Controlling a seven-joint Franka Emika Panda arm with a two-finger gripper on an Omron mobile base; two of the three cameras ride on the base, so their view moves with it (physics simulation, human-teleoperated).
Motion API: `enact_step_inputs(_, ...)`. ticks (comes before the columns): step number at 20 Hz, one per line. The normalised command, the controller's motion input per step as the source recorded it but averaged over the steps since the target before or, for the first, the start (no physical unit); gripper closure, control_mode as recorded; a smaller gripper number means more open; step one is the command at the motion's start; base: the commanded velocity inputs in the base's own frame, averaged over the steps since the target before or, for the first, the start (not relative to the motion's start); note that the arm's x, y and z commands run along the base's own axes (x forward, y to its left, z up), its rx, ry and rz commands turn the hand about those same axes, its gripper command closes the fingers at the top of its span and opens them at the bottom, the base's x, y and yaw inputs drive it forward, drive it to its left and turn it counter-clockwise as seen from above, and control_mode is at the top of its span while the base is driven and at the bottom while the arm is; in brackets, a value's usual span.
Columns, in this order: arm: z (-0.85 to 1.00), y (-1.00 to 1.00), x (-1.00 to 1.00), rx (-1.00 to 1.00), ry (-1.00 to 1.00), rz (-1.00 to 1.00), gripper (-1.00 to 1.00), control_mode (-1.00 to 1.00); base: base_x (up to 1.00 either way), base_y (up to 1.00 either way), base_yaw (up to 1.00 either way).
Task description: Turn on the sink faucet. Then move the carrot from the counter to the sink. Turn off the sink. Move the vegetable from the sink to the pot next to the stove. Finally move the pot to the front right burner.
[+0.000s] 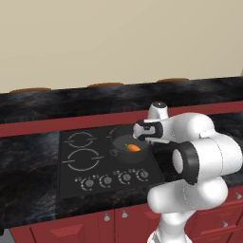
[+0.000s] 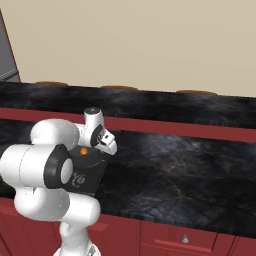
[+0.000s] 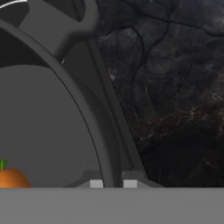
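The dark grey pot [image 1: 124, 151] sits on the right half of the black stove [image 1: 71, 182], covering the front right burner. The small orange carrot [image 1: 134, 147] lies inside it, also seen as the carrot [image 2: 84, 150] and the carrot [image 3: 11, 178]. My gripper [image 1: 142, 138] comes in from the pot's right side and is shut on the pot's rim [image 3: 83, 118]. In the hand view the gripper [image 3: 113, 183] has the rim between its two tips. A pot side handle [image 3: 74, 22] shows at the top there. The sink and faucet are out of view.
A row of round knobs [image 1: 116, 179] runs along the stove's front. Two white burner rings [image 1: 84, 159] lie left of the pot. Black marbled counter [image 2: 175, 170] stretches to the right of the stove. A raised back ledge [image 1: 95, 102] runs behind.
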Motion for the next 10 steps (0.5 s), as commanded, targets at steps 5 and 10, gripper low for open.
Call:
enact_step_inputs(5,-0.09,0.07,0.26,0.01,0.07,0.01,1.00,-1.00,0.00,0.00,0.00)
enact_step_inputs(10,-0.09,0.00,0.23,0.02,0.05,0.00,1.00,-1.00,0.00,0.00,0.00)
